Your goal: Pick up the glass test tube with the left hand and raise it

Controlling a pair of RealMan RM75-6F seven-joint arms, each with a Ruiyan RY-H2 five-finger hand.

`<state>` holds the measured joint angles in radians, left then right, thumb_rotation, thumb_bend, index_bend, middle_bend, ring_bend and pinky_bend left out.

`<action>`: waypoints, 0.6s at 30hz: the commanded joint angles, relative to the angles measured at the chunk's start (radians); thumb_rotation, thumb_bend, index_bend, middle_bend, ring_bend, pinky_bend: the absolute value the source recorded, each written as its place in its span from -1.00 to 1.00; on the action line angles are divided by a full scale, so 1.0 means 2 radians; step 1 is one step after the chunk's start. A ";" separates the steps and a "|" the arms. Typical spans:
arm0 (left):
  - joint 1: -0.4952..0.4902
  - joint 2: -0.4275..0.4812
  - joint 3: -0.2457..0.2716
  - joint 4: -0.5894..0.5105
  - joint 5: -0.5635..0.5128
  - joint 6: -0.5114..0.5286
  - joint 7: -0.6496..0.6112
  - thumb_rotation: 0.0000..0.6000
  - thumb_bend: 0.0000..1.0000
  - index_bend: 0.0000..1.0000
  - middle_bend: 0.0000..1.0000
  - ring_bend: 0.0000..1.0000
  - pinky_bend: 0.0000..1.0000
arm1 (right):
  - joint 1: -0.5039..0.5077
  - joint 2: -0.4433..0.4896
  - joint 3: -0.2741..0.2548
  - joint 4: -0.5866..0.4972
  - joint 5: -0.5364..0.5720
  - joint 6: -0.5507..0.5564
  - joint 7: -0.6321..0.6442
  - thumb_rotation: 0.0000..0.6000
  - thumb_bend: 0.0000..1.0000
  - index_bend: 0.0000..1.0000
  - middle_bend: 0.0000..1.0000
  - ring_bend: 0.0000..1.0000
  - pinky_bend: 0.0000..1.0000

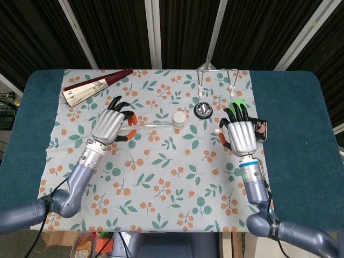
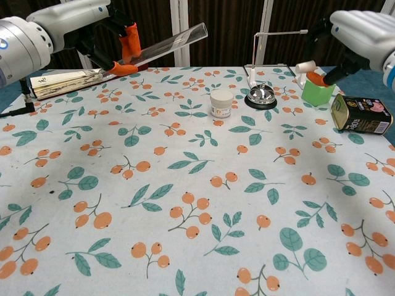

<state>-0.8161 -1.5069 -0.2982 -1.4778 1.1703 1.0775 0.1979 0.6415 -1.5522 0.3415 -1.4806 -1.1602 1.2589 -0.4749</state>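
The left hand [image 2: 68, 28], raised above the cloth's 10 o'clock corner, pinches one clear tube [image 2: 163, 42], its long axis rising toward 2 o'clock. At 2 o'clock the raised right hand [image 2: 364, 34] pinches one small white cylinder [image 2: 305, 66] above one green cube [image 2: 317, 92].

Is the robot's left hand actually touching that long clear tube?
Touching. In the chest view the left hand pinches the clear tube between orange-tipped fingers, lifted off the table.
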 commanded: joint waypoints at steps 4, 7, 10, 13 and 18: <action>-0.010 -0.028 -0.005 0.021 -0.012 -0.005 -0.004 1.00 0.36 0.32 0.39 -0.59 -0.95 | 0.023 0.000 0.020 0.011 -0.018 0.002 0.006 1.00 -0.08 0.45 -0.55 -1.00 -1.00; -0.016 -0.040 -0.009 0.030 -0.015 -0.006 -0.004 1.00 0.36 0.32 0.39 -0.59 -0.95 | 0.033 0.000 0.023 0.017 -0.030 0.003 0.009 1.00 -0.08 0.45 -0.55 -1.00 -1.00; -0.021 -0.049 -0.014 0.035 -0.016 -0.005 -0.004 1.00 0.36 0.32 0.39 -0.59 -0.95 | 0.039 0.000 0.022 0.024 -0.041 0.005 0.011 1.00 -0.08 0.45 -0.55 -1.00 -1.00; -0.025 -0.056 -0.019 0.038 -0.021 -0.004 -0.004 1.00 0.36 0.32 0.39 -0.58 -0.93 | 0.045 0.000 0.017 0.037 -0.065 0.014 0.018 1.00 -0.08 0.45 -0.55 -1.00 -1.00; -0.023 -0.076 -0.025 0.053 -0.009 0.018 -0.030 1.00 0.36 0.32 0.40 -0.54 -0.89 | 0.050 -0.005 0.000 0.071 -0.108 0.030 0.033 1.00 -0.08 0.45 -0.55 -1.00 -1.00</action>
<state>-0.8649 -1.6398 -0.3434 -1.3888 1.1373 1.0931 0.1678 0.7349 -1.5563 0.3575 -1.3663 -1.3480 1.3024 -0.4252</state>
